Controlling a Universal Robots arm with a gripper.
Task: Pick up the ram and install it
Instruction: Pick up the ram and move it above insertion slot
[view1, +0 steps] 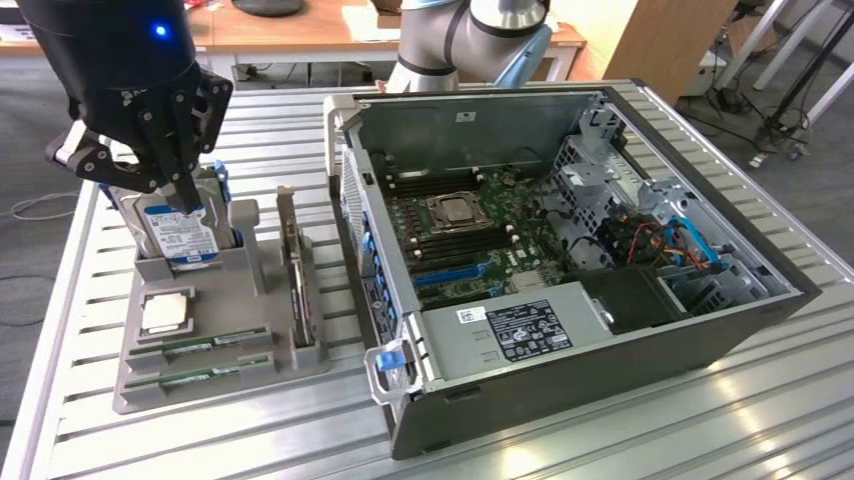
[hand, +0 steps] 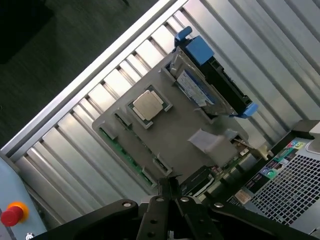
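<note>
Slatted metal table (view1: 667, 430) (ram (view1: 200, 349) in grey tray (view1: 230, 312)), desk (view1: 287, 30) behind

Slatted metal table (view1: 747, 420). Grey parts tray (view1: 238, 318) at nine o'clock; open computer case (view1: 574, 380) at three, just beside it.

claw (view1: 183, 198): black linkages | blue light (view1: 162, 30) | arm (view1: 475, 35): silver-grey, rounded joints

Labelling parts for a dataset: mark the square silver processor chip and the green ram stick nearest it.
square silver processor chip (view1: 166, 312): exterior view, centre of lid.
green ram stick (view1: 200, 347): exterior view, middle of board.
</note>
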